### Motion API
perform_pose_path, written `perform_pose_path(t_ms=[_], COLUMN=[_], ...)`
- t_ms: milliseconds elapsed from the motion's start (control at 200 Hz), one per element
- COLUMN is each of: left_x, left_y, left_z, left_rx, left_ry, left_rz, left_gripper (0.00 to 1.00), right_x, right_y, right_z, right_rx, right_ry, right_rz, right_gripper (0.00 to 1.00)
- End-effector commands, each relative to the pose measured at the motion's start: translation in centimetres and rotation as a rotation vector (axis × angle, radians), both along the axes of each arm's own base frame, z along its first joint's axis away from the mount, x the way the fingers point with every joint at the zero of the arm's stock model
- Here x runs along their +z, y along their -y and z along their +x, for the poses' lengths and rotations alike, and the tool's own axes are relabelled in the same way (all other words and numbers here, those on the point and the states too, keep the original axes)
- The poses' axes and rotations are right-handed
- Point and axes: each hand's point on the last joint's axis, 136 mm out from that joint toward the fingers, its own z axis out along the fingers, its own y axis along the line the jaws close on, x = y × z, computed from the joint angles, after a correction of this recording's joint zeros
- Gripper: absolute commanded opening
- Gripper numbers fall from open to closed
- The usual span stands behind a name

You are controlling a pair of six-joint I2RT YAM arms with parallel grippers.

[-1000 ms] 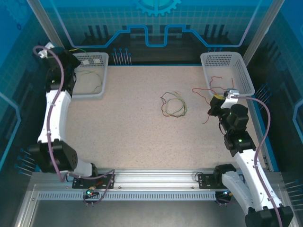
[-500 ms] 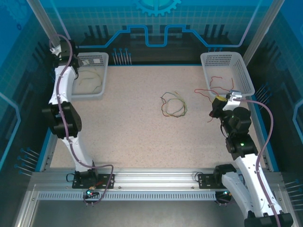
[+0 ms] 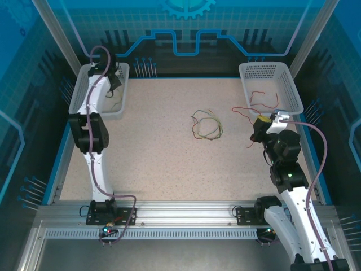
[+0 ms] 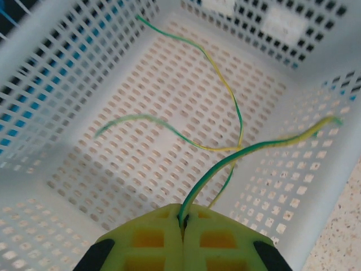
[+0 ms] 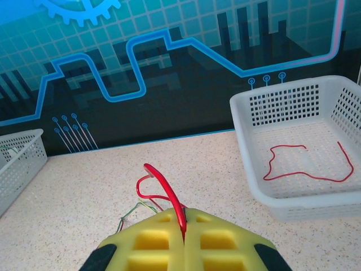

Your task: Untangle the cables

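The left gripper (image 4: 183, 221), fingers pressed together on a yellow-green cable (image 4: 225, 161), hangs over the white basket (image 4: 51, 62) at the table's (image 3: 158, 152) far-left corner, while the right gripper (image 5: 184, 226) pinches a red cable (image 5: 163, 186) near the right edge and a tangle of cables (image 3: 206, 125) lies mid-table.

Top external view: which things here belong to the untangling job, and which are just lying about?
Job: tangled thin red, yellow-green and brown cables mid-table; yellow-green cable in left jaws; red cable in right jaws; loose red cable in right white mesh basket; left white mesh basket.
Lying about: thick purple-grey arm hoses; aluminium rail.
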Motion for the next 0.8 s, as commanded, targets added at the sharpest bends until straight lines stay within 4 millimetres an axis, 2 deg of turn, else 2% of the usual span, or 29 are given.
perform_pose_path(t_ms=[0, 145, 440, 795], left_x=[-2.8, -4.7, -5.9, -9.0], left_y=[0.5, 0.7, 1.2, 1.9], left_z=[-1.0, -1.1, -0.5, -0.2], left_rx=[-0.031, -0.039, -0.068, -0.074], left_ry=[-0.127, -0.179, -0.207, -0.222], left_rz=[-0.011, -0.009, 0.015, -0.001], left_gripper=[0.0, 0.0, 0.01, 0.03], right_x=[1.0, 0.8, 0.7, 0.6], right_y=[0.4, 0.4, 0.3, 0.2], right_z=[-0.3, -0.3, -0.4, -0.6], right_rx=[-0.009, -0.008, -0.003, 0.001], right_ry=[0.02, 0.017, 0.017, 0.02], right_rz=[-0.005, -0.002, 0.002, 0.008], right_gripper=[0.0, 0.0, 0.0, 0.0])
